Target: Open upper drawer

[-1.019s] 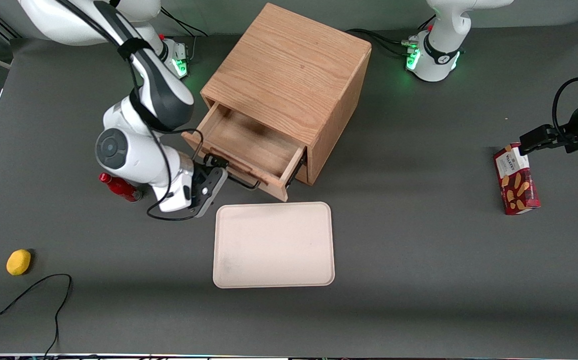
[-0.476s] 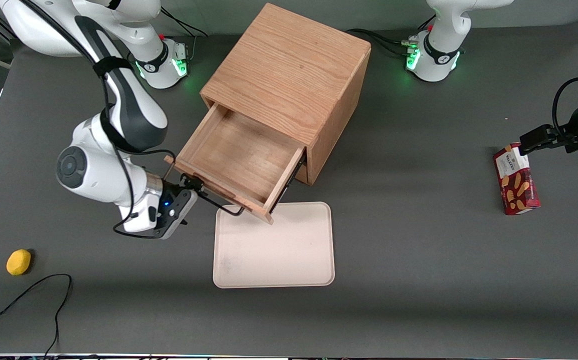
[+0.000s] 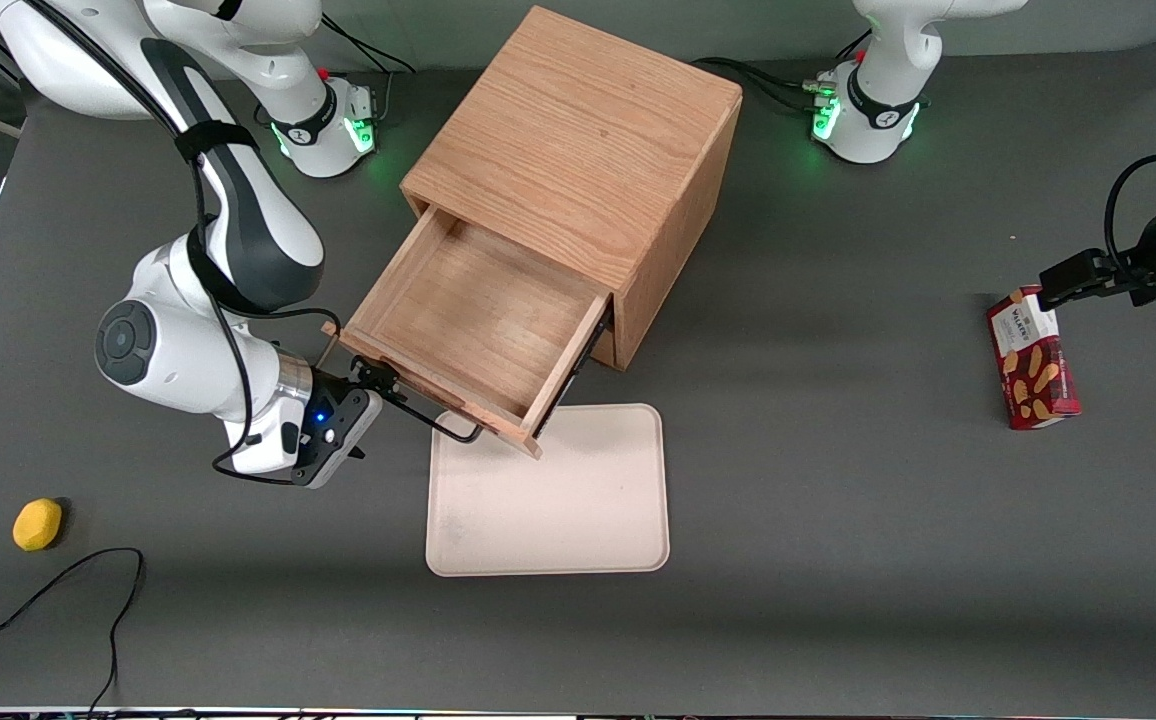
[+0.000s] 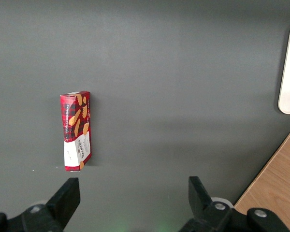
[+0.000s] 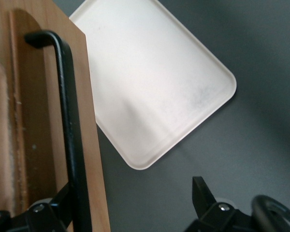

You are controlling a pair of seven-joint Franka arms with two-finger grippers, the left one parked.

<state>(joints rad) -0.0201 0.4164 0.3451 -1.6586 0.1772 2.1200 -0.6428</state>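
Note:
The oak cabinet stands at the table's middle. Its upper drawer is pulled far out and shows an empty wooden floor. The drawer's front overhangs a corner of the tray. The thin black wire handle runs along the drawer front and also shows in the right wrist view. My right gripper is at the end of the handle toward the working arm. Its fingers are open, with the handle just inside one finger. The lower drawer is hidden under the upper one.
A beige tray lies on the grey table nearer the front camera than the cabinet and shows in the right wrist view. A yellow fruit and a black cable lie toward the working arm's end. A red biscuit box lies toward the parked arm's end.
The upper drawer has slid farther out of the cabinet, over the tray's corner. My gripper has moved with the handle toward the front camera. A red bottle seen earlier is now hidden by the arm.

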